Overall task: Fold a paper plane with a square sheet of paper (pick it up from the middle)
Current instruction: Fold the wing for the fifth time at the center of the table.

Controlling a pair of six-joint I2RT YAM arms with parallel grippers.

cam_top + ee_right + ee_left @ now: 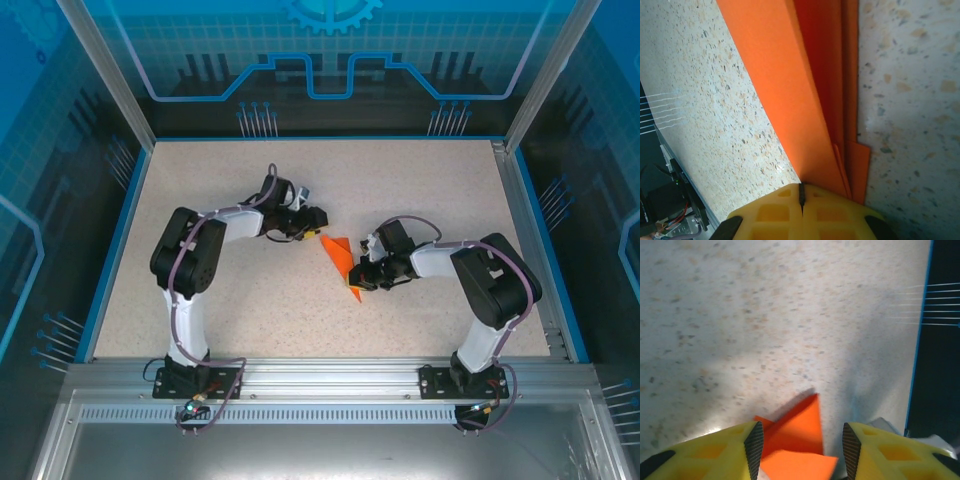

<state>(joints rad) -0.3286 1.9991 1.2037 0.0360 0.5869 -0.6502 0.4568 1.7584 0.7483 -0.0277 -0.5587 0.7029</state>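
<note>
The orange paper plane (340, 260), a folded pointed wedge with several layers, lies mid-table between the two arms. My right gripper (362, 286) is at its near end. In the right wrist view the yellow jaws (801, 197) are pressed together, and an upright flap of the paper plane (805, 75) runs into their seam. My left gripper (316, 229) sits at the far, upper-left tip. In the left wrist view it (802, 449) stands open, and the pointed end of the paper plane (799, 427) lies between its pads (754, 446) without being squeezed.
The speckled beige table (230, 320) has blue side rims (108, 255) and an aluminium rail (330, 375) along the near edge where both bases are bolted. The right rim (918, 360) appears close by in the left wrist view. Metal posts (105, 70) stand at the back corners.
</note>
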